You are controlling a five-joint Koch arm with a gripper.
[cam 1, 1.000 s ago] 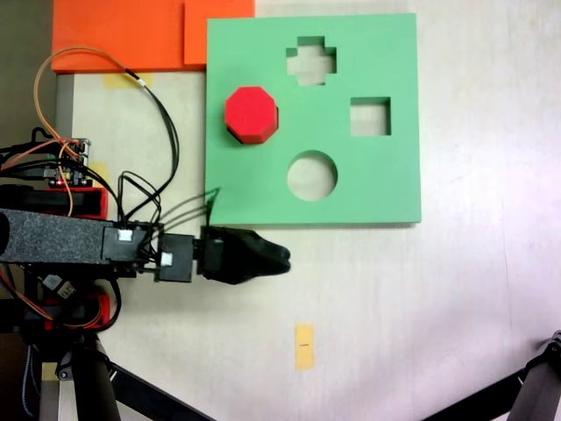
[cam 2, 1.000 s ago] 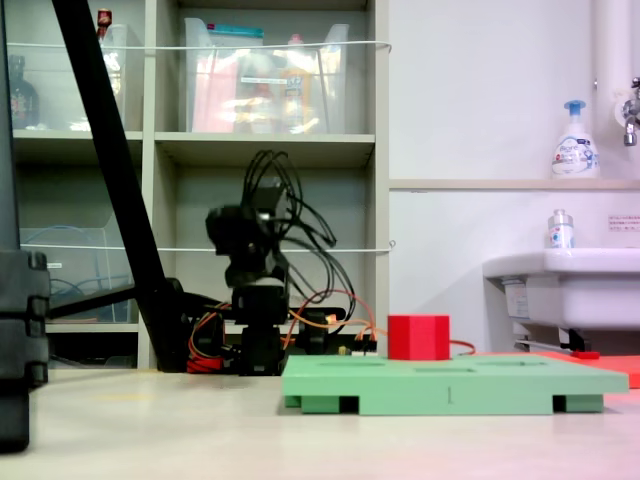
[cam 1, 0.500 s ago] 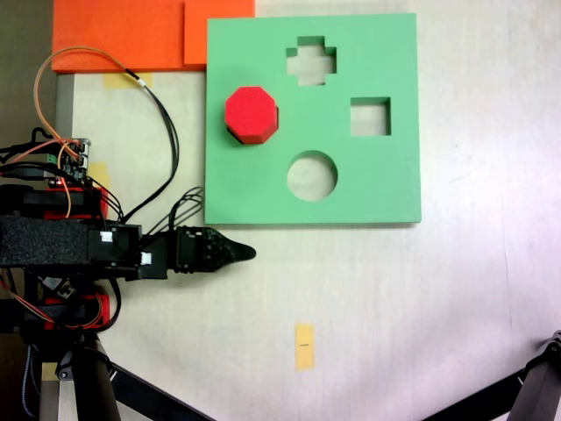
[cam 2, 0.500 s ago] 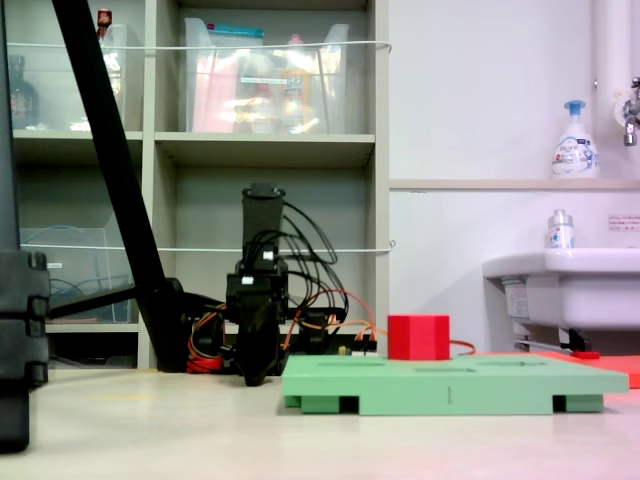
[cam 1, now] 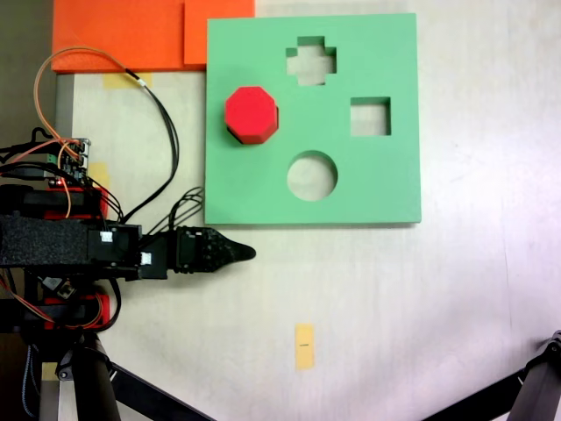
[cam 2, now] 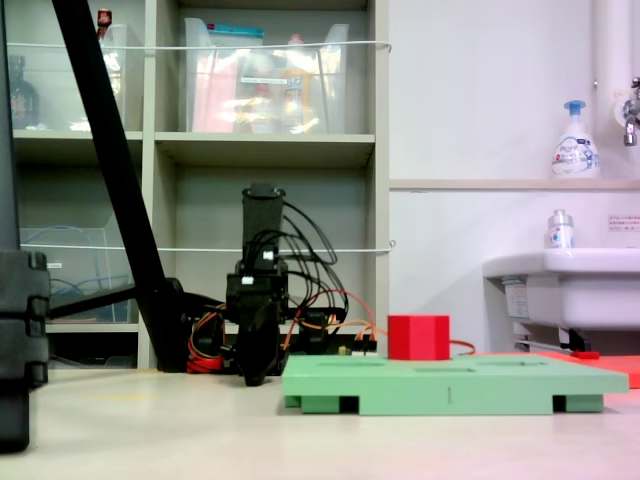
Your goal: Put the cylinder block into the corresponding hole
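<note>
The red cylinder block [cam 1: 252, 112] stands on the left part of the green foam board [cam 1: 263, 193], and in a fixed view the block [cam 2: 418, 337] rises above the board's top [cam 2: 450, 385]. The corresponding hole is hidden; I cannot tell whether the block sits in it. My black gripper [cam 1: 241, 253] lies below the board's lower left corner, apart from it, narrowed to one point and shut with nothing in it. Seen from the table's level, the gripper [cam 2: 252, 375] points down at the table left of the board.
The board has a cross cutout [cam 1: 311, 60], a square cutout [cam 1: 370, 117] and a round cutout [cam 1: 312, 175]. Orange foam sheets [cam 1: 123, 35] lie at the top left. A yellow tape mark [cam 1: 304, 346] is on the table. Tripod legs [cam 1: 526, 395] reach in at the bottom.
A second ago the gripper was further right and higher; it has drawn back left and dropped to the table. Over the last half second nothing has moved. The red block stays put.
</note>
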